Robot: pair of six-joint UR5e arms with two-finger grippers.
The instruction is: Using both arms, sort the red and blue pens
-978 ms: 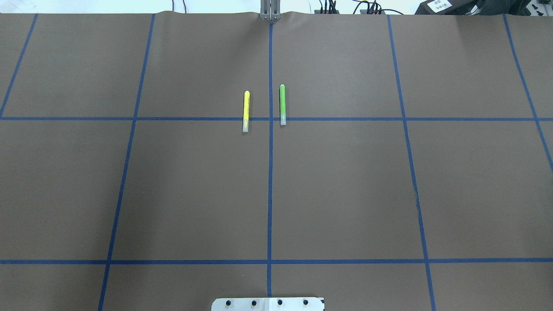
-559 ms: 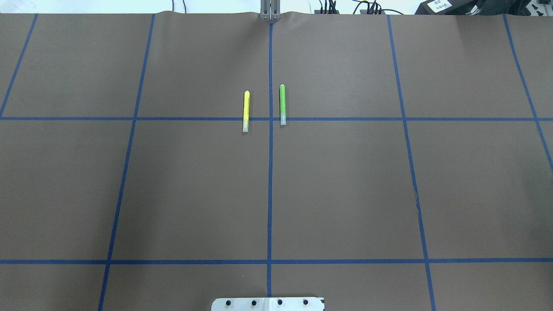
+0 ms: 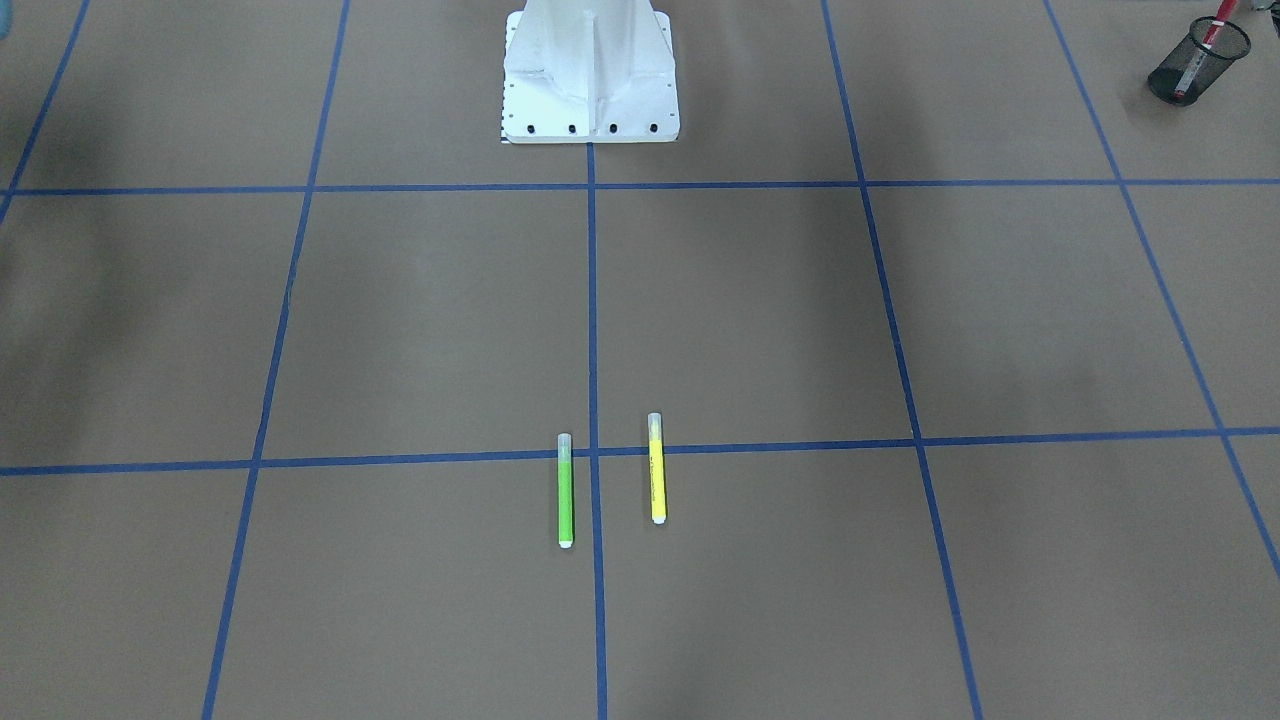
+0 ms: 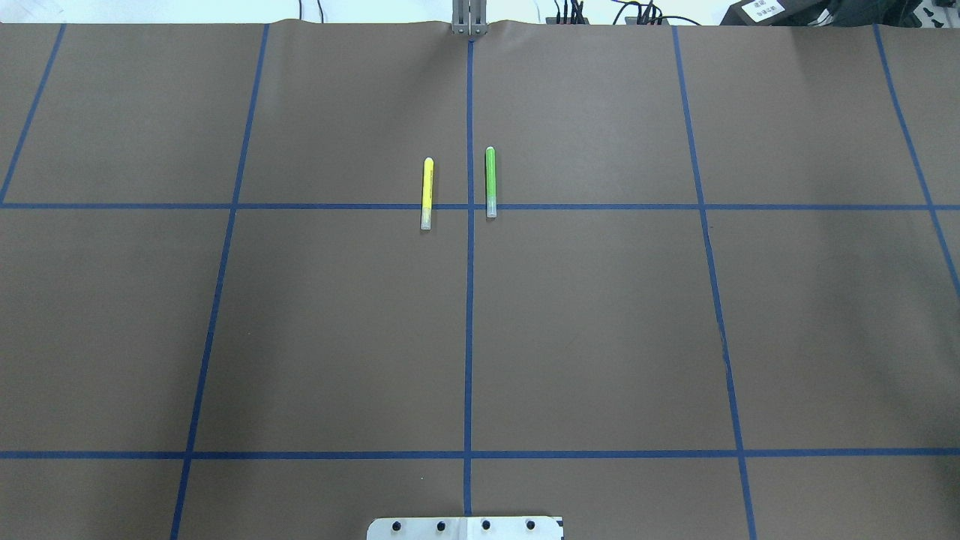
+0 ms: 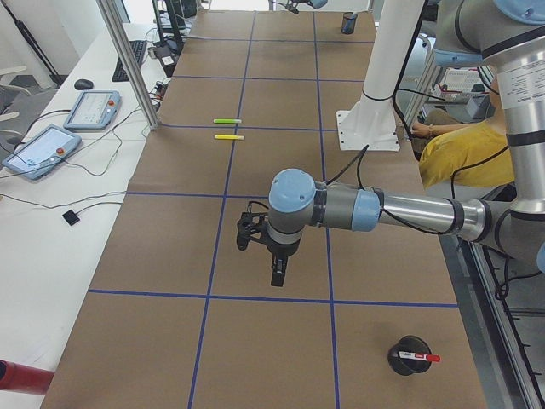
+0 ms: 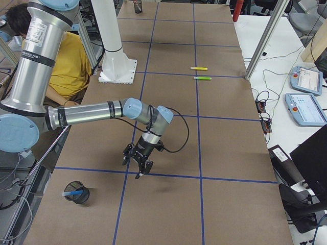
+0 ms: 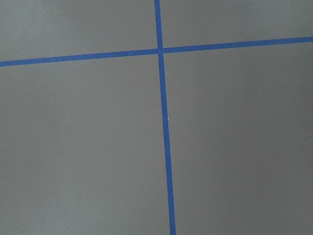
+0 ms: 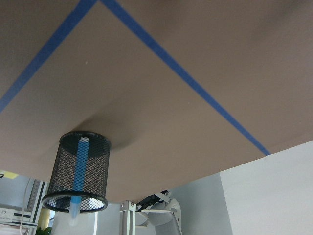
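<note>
Overhead unchanged: yellow marker (image 4: 427, 193), green marker (image 4: 490, 182) lie as before. Red pen (image 5: 423, 357) in left mesh cup (image 5: 404, 361), blue pen (image 8: 79, 166) in right mesh cup (image 8: 97, 164). My left gripper (image 5: 274, 274) and right gripper (image 6: 137, 167) hang over counter (image 4: 600, 337); released or clenched, cannot tell. Sorting looks done.

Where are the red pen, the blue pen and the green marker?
Red pen (image 5: 420, 357): left side view, middle of its barrel.
Blue pen (image 8: 79, 169): right wrist view, barrel seen through black mesh.
Green marker (image 4: 490, 180): overhead view, middle of its green barrel.
</note>
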